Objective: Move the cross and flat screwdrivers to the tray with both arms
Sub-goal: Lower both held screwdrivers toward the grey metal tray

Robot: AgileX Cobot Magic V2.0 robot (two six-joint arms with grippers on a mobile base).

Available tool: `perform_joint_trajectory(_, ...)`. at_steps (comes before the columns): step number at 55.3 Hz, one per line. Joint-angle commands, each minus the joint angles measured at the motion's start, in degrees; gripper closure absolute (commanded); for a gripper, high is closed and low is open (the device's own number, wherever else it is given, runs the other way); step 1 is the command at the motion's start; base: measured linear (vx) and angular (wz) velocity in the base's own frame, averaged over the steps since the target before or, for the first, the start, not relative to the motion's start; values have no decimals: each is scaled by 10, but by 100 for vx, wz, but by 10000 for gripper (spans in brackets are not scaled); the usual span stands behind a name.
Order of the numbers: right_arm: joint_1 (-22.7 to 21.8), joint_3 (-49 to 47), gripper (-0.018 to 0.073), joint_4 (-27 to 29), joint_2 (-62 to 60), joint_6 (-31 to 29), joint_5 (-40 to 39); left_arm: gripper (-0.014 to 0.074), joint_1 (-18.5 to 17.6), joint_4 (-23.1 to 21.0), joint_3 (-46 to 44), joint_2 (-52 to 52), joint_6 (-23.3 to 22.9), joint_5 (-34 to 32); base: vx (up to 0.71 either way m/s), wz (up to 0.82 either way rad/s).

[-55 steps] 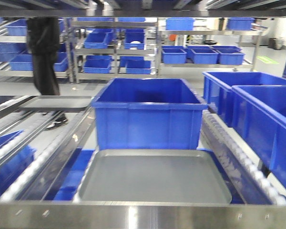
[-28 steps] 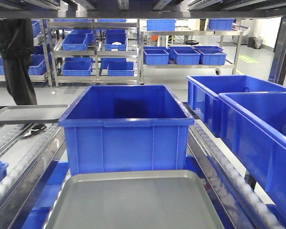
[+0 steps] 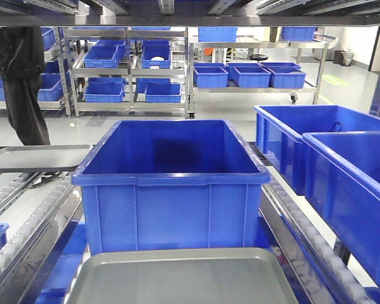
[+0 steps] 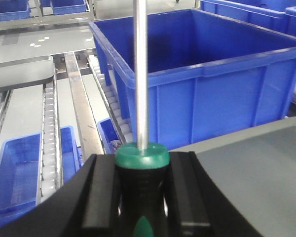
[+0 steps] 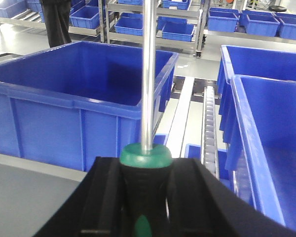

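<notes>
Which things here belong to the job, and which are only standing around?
Job: left claw gripping a black-and-green-handled, silver-shafted screwdriver; right claw gripping a matching screwdriver; wide grey metal tray.
Standing around: big blue plastic crate; blue plastic crates at right; second grey tray at left; person in black; steel shelves of blue bins.

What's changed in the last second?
The front camera seems to have advanced: the blue bin looms larger and the grey tray slid toward the bottom edge. Their arrangement is unchanged. The left gripper grips one screwdriver, the right gripper the other screwdriver; no earlier wrist views to compare.
</notes>
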Motion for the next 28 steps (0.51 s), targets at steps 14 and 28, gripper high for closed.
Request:
perform_joint_trajectory(14, 1, -17, 567, 3, -3, -3, -50, 599, -2, -17, -17, -2, -1, -50, 5, 2)
perform_joint_trajectory(28, 1, -17, 567, 3, -3, -3, -50, 599, -2, -17, -17, -2, -1, -50, 0, 0)
